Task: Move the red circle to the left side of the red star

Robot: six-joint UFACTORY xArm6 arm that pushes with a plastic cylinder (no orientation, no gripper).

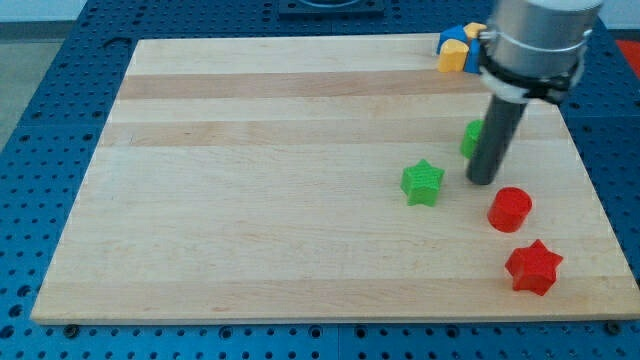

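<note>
Overhead and slightly angled, one camera view takes in a pale wooden board (300, 180) with lengthwise plank stripes, lying on a blue perforated metal table (40, 100). A grey robot arm (535, 40) comes in from the view's top right and ends in a straight dark rod (492, 140). It has no jaws, so there is nothing to open or close. My tip (482, 182) stands on the board in the right half of the view.

A small red circular block (510, 209) lies just below and to the right of my tip, very close to it; whether the two touch cannot be told. A red star-shaped block (533, 266) lies below the red circle and slightly to the view's right, near the board's bottom right corner. The two red blocks sit near each other but apart, with a strip of wood showing between them.

A green star-shaped block (422, 182) lies to the view's left of my tip, near it but not touching. A second green block (470, 138) is mostly hidden behind the rod, so its shape cannot be made out.

At the board's top right edge, a cluster of blue and yellow blocks (458, 50) is partly hidden by the arm; their shapes are unclear.
</note>
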